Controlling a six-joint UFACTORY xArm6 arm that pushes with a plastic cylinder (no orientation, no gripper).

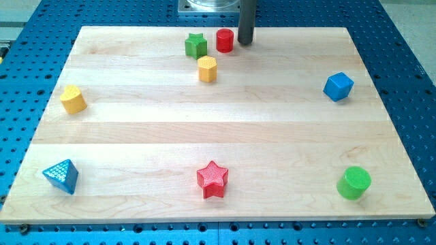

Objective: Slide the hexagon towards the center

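The yellow hexagon (208, 69) sits near the top middle of the wooden board (218, 136). A green star (196, 45) is just above and to its left, and a red cylinder (225, 40) is above and to its right. My tip (244, 42) rests on the board at the top, just right of the red cylinder and up and to the right of the hexagon, apart from it.
A second yellow block (73, 99) lies at the left. A blue triangular block (61, 176) is at the bottom left, a red star (212, 179) at the bottom middle, a green cylinder (354, 183) at the bottom right, a blue cube (338, 86) at the right.
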